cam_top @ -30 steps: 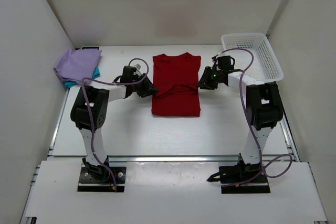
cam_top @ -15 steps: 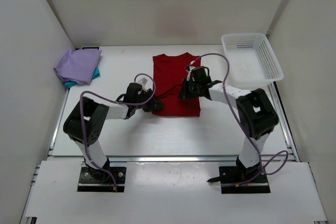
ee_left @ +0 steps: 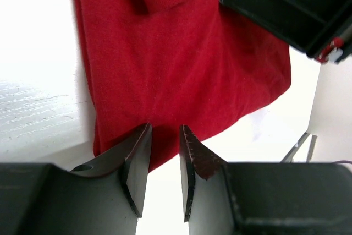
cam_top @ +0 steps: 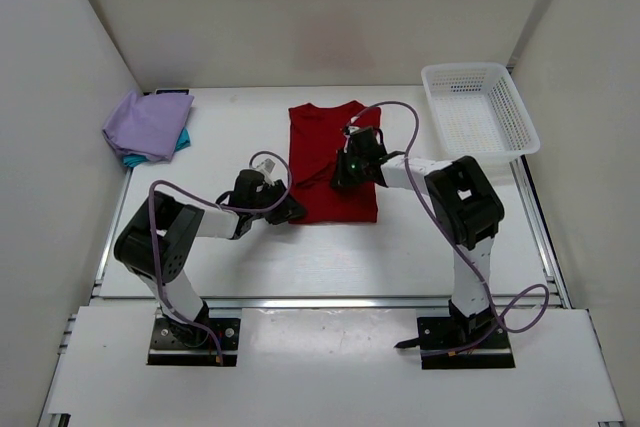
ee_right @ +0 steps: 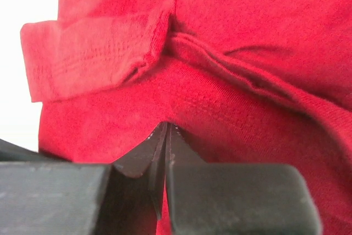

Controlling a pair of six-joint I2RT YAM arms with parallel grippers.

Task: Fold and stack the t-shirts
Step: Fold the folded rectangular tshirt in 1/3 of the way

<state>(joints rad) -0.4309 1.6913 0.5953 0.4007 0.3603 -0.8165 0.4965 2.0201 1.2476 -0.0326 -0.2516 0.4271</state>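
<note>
The deep red t-shirt (cam_top: 330,142) lies flat mid-table, its folded sleeve (ee_right: 93,59) showing in the right wrist view. My left gripper (cam_top: 290,212) sits at the shirt's near left corner. Its jaws (ee_left: 165,130) stand a little apart, tips at the hem of the red cloth (ee_left: 181,64), with white table showing through the gap. My right gripper (cam_top: 340,175) rests on the shirt's middle. In its own view the right gripper (ee_right: 166,127) is shut, tips pressed against the red fabric (ee_right: 247,53). The lavender t-shirt (cam_top: 147,124) lies folded on the teal one (cam_top: 130,159) at the far left.
A white mesh basket (cam_top: 465,68) stands at the back right corner. White walls close in the table on the left, back and right. The right gripper's black body (ee_left: 291,4) shows at the top right of the left wrist view.
The right gripper moved left from the shirt's right edge onto its middle and shut. The left gripper slid nearer, to the shirt's near left corner. The shirt's right side has drawn in slightly.
</note>
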